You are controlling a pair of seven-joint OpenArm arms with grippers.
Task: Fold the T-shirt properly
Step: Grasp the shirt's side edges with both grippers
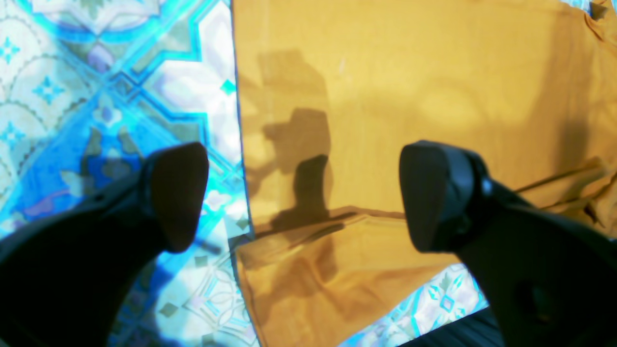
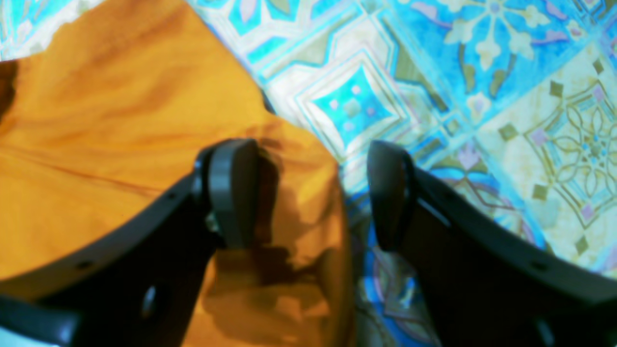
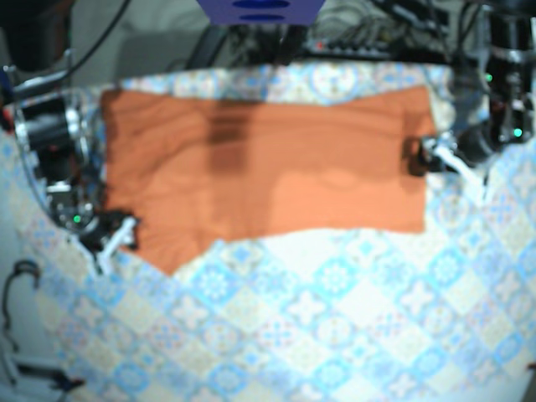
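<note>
Clearly soft, light cloth: T-shirt is limp, will sag and crease, so pinch at corners or hem edge, catching both layers. Lies flat, spread wide across far half of patterned tablecloth. Left gripper low over shirt's side edge, jaws wide apart, holding nothing. Right gripper at opposite near corner, jaws parted, straddling fabric edge; probably not touching cloth, blur hides it.

A blue patterned tablecloth is seen, with an orange T-shirt spread flat on it. At the left gripper and the right gripper alike, the shirt's edge is seen between the fingers: one finger is over the shirt, the other over bare cloth.
</note>
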